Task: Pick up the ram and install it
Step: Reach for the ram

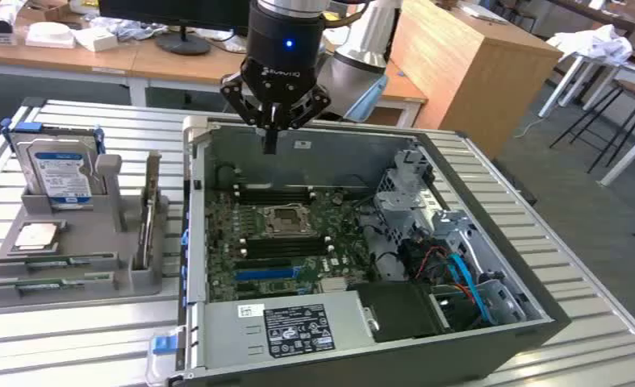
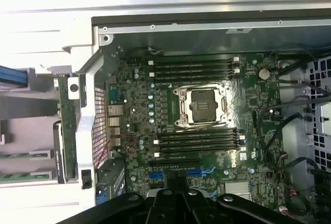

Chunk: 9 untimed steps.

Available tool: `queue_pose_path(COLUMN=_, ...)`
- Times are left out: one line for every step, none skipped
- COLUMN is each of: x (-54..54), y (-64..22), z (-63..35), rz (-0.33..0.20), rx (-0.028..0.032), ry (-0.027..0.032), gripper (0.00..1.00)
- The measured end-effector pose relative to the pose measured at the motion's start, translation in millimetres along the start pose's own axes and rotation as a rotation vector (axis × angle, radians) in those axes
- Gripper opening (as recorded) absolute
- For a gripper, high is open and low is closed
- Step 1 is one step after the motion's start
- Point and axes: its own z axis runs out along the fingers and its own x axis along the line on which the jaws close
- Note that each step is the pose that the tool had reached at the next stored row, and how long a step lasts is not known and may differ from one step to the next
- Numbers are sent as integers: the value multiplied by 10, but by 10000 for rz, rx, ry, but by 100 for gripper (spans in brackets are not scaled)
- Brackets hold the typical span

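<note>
Your pincer [image 1: 271,143] is pinched together with nothing in it, hanging over the inside of the open PC case [image 1: 425,367], above the motherboard [image 1: 285,242]. The ram [image 1: 148,211] is in the grey holder [image 1: 123,278] on the slatted surface [image 1: 69,339], to the exterior view's left of the case and well apart from the pincer. It looks like it's standing on edge in a slot, but I can't be sure from this angle. The hard drive [image 1: 64,173] stands upright in the same holder
</note>
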Motion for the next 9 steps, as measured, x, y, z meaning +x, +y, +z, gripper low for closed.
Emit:
queue_pose_path(x=0, y=0, z=0, rz=0, rx=0, ry=0, gripper=10)
queue_pose_path(x=0, y=0, z=0, rz=0, rx=0, ry=0, gripper=10)
queue_pose_path(x=0, y=0, z=0, rz=0, rx=0, ry=0, gripper=10)
queue_pose_path(x=0, y=0, z=0, rz=1, rx=0, ry=0, gripper=10)
queue_pose_path(x=0, y=0, z=0, rz=0, rx=0, ry=0, gripper=10)
queue_pose_path(x=0, y=0, z=0, rz=1, rx=0, ry=0, gripper=10)
queue_pose_path(x=0, y=0, z=0, rz=0, rx=0, ry=0, gripper=10)
queue_pose_path(x=0, y=0, z=0, rz=0, rx=0, ry=0, gripper=10)
queue_pose_path(x=0, y=0, z=0, rz=1, rx=0, ry=0, gripper=10)
